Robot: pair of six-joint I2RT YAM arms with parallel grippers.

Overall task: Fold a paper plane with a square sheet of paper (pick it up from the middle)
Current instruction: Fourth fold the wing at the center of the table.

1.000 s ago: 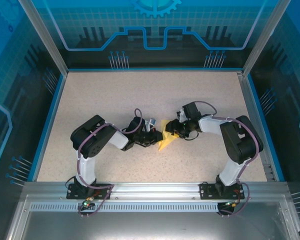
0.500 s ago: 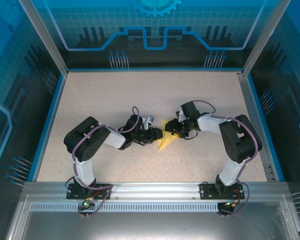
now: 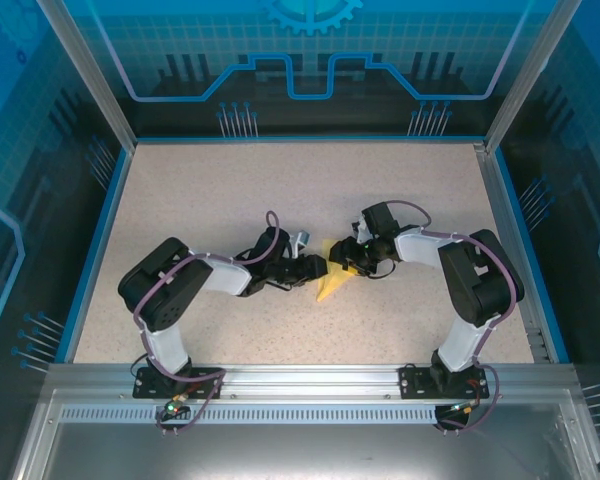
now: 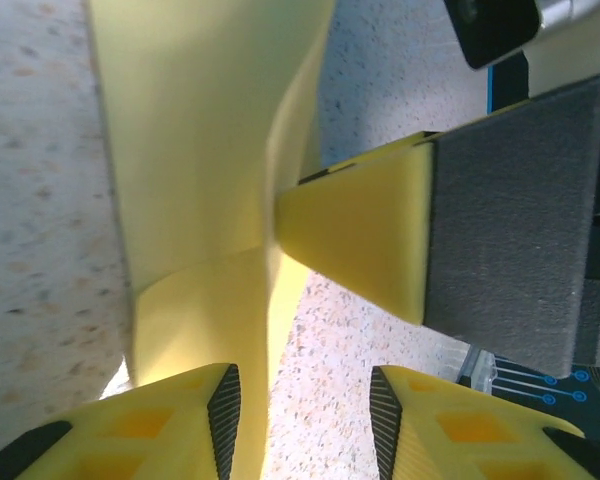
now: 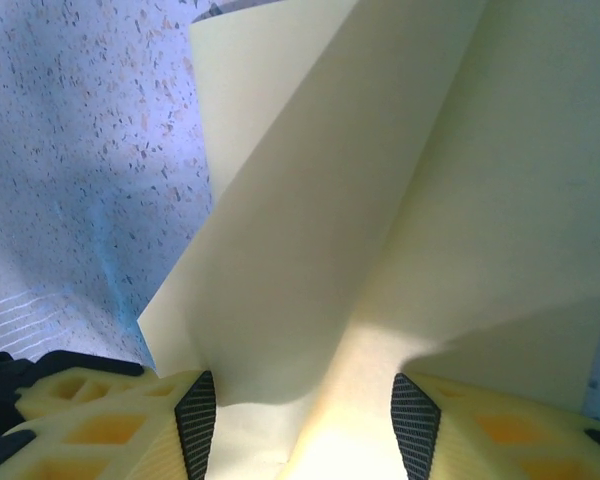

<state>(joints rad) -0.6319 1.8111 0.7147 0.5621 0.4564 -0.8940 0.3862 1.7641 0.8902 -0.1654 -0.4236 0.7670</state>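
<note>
Thin pale-yellow paper sheet (image 3: pixel 328 288), part-folded: light, floppy, tears easily. Pinch at centre crease. Left pincer (image 4: pixel 302 390) wide, sheet loose between. Right pincer (image 5: pixel 298 395) straddles sheet, hold unclear.

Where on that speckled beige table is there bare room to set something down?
Crowded: the middle, where the left gripper and right gripper meet at the pale-yellow folded sheet of paper. Bare: the far half of the speckled beige tabletop, from there to the blue back rim, and the near strip along the silver front rail.
</note>
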